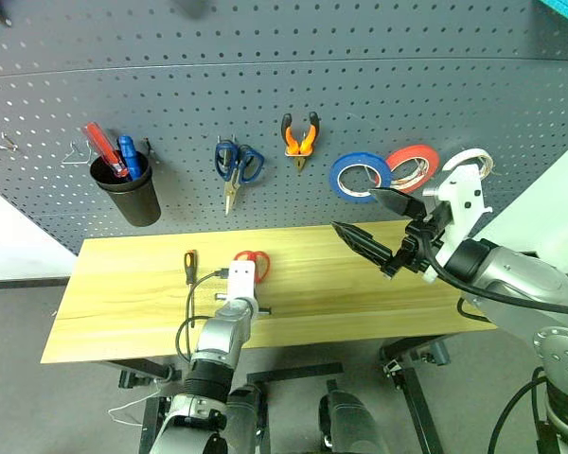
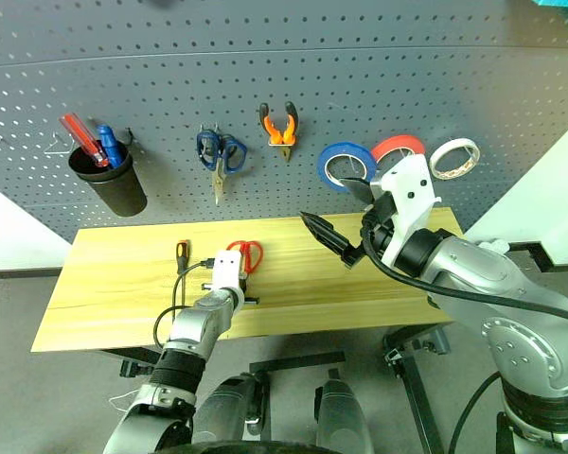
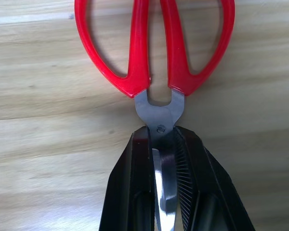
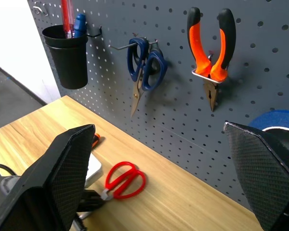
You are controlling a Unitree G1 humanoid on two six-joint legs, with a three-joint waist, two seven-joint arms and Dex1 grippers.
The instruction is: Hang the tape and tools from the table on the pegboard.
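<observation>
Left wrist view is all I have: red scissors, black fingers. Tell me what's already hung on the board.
Observer: The orange pliers hang on the pegboard, beside blue scissors.
Operator: Report the tape.
Observer: The white tape hangs at the row's right end, past the red roll.
Operator: Say what's left on the table.
Observer: A screwdriver lies on the table, left of your red scissors.

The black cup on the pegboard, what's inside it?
The black cup holds a red-handled tool and a blue-handled one, handles sticking up. Their lower ends are hidden by the cup's wall.
</observation>
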